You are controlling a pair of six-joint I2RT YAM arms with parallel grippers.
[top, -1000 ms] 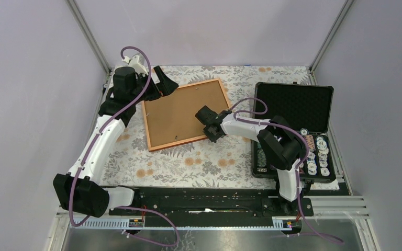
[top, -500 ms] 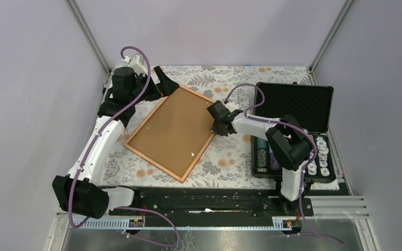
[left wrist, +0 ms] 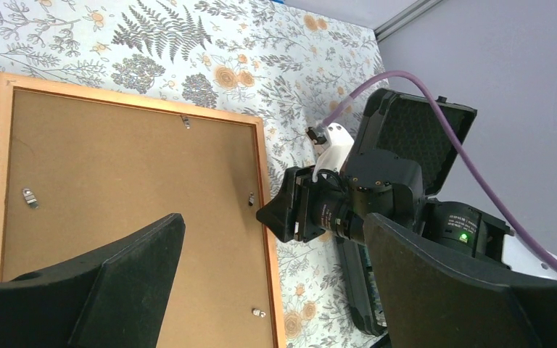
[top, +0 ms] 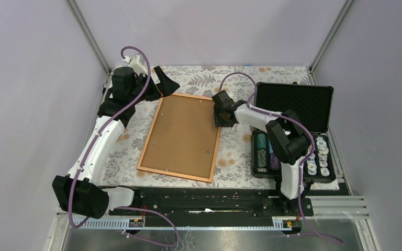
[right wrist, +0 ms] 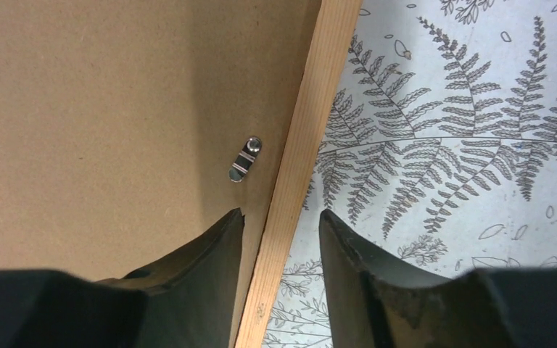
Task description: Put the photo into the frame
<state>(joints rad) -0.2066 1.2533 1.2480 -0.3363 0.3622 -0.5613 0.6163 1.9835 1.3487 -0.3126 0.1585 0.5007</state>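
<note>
On the left, the left gripper (top: 166,83), spread wide above the frame's (top: 149,132) far corner. Mid-table, the frame face down on floral cloth (top: 233,162), backing board (top: 180,133) up. At its right rail, the right gripper (top: 220,122), jaws parted astride it, not pinching. Farthest right, an open black case (top: 293,104).

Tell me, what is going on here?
Two robot arms work on a picture frame that lies back side up on the floral cloth, a brown backing board in it. The right gripper stands over the frame's right rail, one finger on each side, open. The left gripper hovers wide open at the far left corner. The photo is not in sight.
</note>
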